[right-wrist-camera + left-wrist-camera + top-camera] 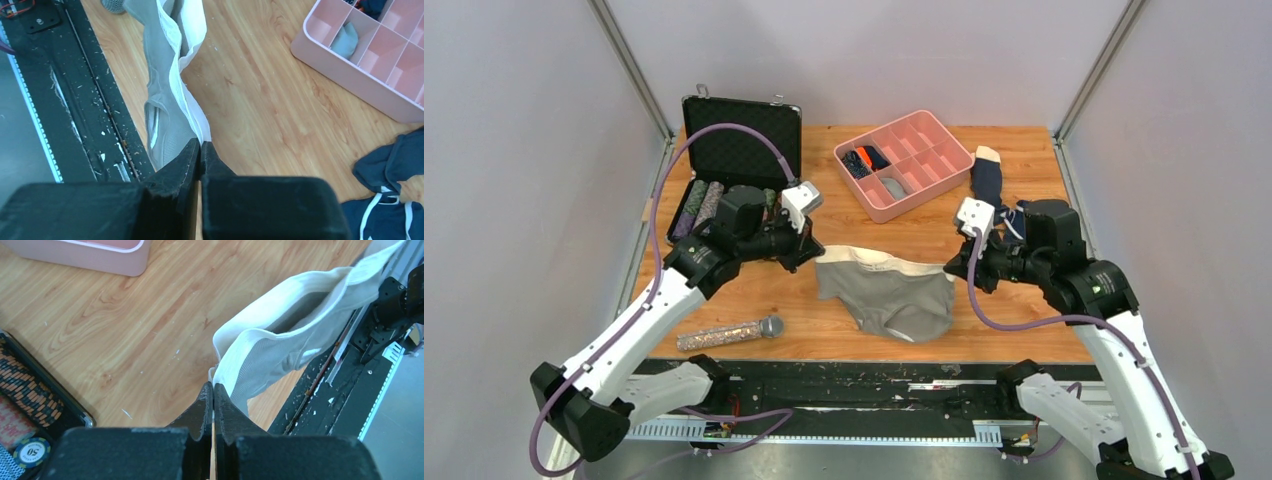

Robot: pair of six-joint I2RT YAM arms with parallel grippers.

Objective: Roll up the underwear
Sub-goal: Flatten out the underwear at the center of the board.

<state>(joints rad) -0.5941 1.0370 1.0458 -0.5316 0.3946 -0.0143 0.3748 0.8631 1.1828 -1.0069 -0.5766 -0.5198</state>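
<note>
The gray-taupe underwear [889, 296] with its pale cream band hangs stretched between my two grippers above the wooden table, its lower part drooping toward the near edge. My left gripper [812, 252] is shut on the band's left end; in the left wrist view the gripper [213, 386] pinches the cream band [280, 342]. My right gripper [951, 268] is shut on the band's right end; in the right wrist view the gripper [200, 144] pinches the underwear [167, 120].
A pink divided tray [908, 193] with small rolled items stands at the back. An open black case [742, 150] of chips is back left. A navy sock [987, 178] and navy garment [387, 200] lie at the right. A glittery microphone [729, 333] lies front left.
</note>
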